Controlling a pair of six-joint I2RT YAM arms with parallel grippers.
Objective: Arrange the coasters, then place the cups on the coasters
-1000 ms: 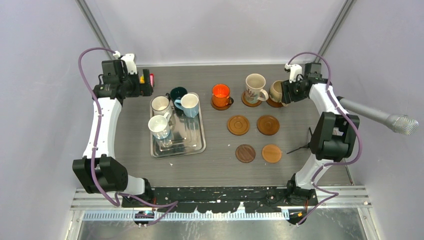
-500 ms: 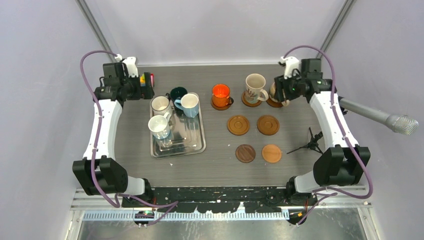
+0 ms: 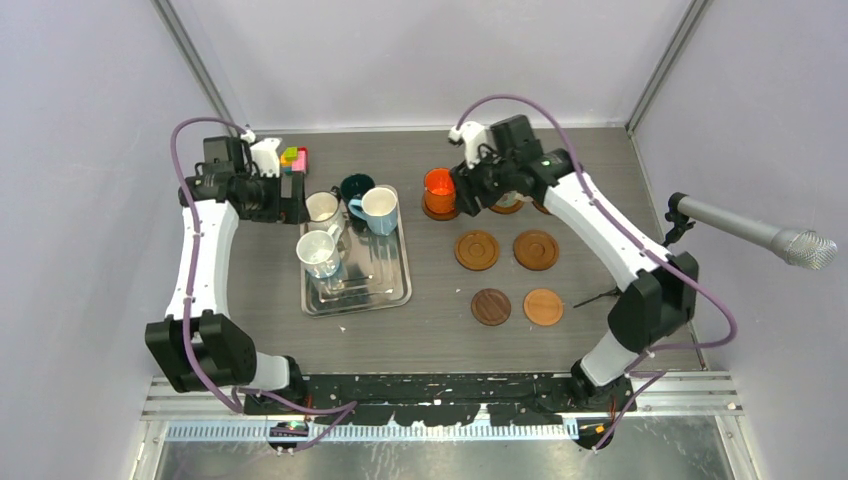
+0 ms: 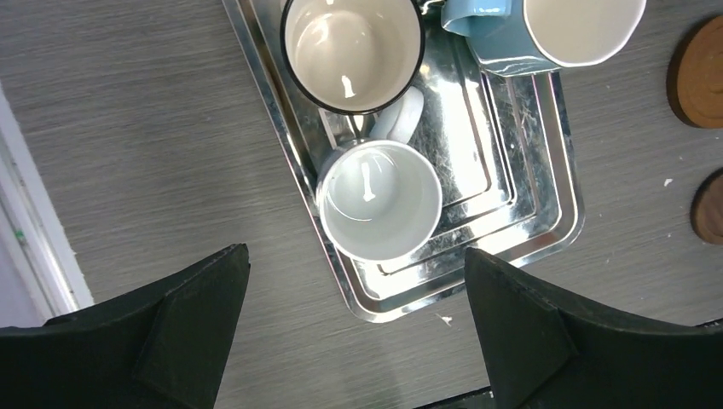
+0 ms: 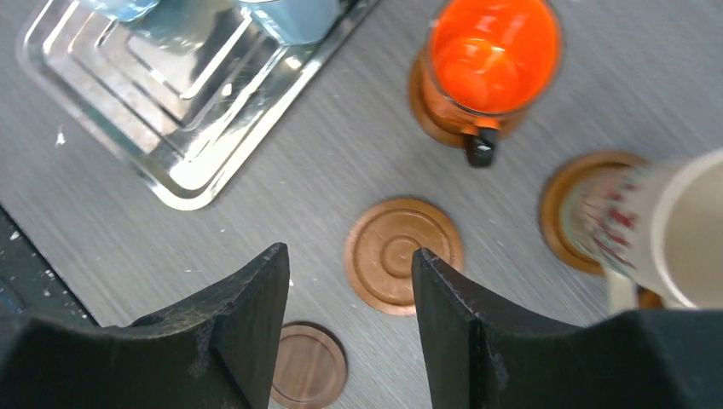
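Observation:
Four cups stand on the silver tray (image 3: 404, 290): a black-rimmed white one (image 3: 321, 208), a dark green one (image 3: 355, 185), a light blue one (image 3: 381, 208) and a white one (image 3: 317, 250). My left gripper (image 3: 292, 196) hangs open just left of them; in its wrist view the gripper (image 4: 355, 266) frames the white cup (image 4: 381, 200). The orange cup (image 3: 441, 187) sits on a coaster. My right gripper (image 3: 466, 193) hovers open and empty beside it. The patterned cup (image 5: 648, 226) stands on a coaster (image 5: 558, 200). Several coasters lie bare: two brown (image 3: 477, 250) (image 3: 537, 250), a dark one (image 3: 491, 307), a tan one (image 3: 543, 307).
A microphone (image 3: 770, 236) juts in from the right wall. Coloured blocks (image 3: 293, 157) sit at the back left behind the left gripper. A small black stand (image 3: 600, 296) lies by the right arm's elbow. The right arm covers the back-right cups from above.
The right arm has swung left from the back-right cups to beside the orange cup. The left gripper has shifted slightly toward the tray. No cup or coaster has moved.

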